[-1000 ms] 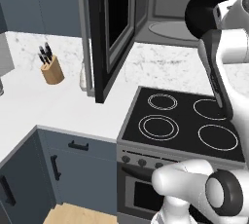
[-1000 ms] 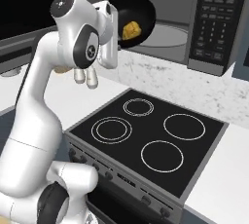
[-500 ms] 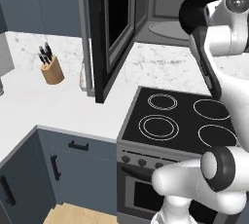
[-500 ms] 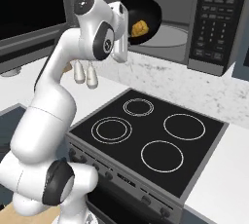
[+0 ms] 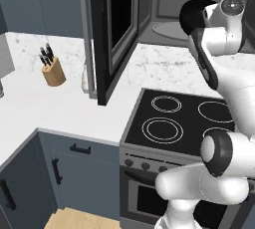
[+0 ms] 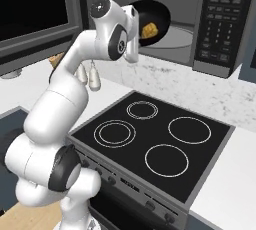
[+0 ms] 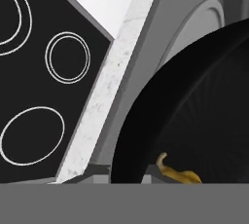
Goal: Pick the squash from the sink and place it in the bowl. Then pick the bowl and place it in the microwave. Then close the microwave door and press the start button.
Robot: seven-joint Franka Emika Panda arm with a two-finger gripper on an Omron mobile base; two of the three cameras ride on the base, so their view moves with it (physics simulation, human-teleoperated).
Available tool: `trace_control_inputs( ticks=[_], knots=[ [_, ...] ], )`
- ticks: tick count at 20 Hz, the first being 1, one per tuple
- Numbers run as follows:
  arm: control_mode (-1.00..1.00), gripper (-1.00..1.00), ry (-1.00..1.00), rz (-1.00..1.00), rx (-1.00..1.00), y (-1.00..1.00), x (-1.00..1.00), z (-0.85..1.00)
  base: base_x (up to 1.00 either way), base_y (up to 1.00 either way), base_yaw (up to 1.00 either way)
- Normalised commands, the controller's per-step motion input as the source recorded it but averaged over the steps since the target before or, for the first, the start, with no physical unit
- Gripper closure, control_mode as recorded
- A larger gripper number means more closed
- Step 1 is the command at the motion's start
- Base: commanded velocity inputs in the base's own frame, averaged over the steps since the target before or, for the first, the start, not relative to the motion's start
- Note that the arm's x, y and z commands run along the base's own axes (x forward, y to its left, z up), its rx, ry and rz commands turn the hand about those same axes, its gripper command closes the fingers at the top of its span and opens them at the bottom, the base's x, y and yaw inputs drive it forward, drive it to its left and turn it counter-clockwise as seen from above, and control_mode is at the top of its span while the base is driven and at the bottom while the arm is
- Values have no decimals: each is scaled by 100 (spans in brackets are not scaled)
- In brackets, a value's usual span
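A white marble surface (image 5: 64, 108) is carrying a knife block (image 5: 53, 69), while a black stove (image 6: 155, 146) is sitting flush beside it.

The arm (image 6: 65, 104) is glossy white throughout, built of thick rounded links like swollen tubes. Dark grey to black rings mark its joints: one broad disc low down, just beside the stove (image 6: 160, 144), another on the link higher above it. A small round grey cap with a lighter centre tops the uppermost joint. No cables, screws or lettering can be made out.
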Motion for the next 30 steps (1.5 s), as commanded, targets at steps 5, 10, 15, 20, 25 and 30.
trace_control_inputs(
  ticks=[5,10,15,20,25,30],
  knots=[
    [-100,100,2,0,0,-4,38,-14,0,0,0],
    [-100,100,1,0,0,-9,45,-2,0,0,0],
    [-100,100,0,0,0,-15,42,6,0,0,0],
    [-100,100,0,0,0,-4,40,0,0,0,0],
    [-100,100,2,0,0,-11,45,-3,0,0,0],
    [-100,100,7,0,0,-9,13,-20,0,0,0]
  ],
)
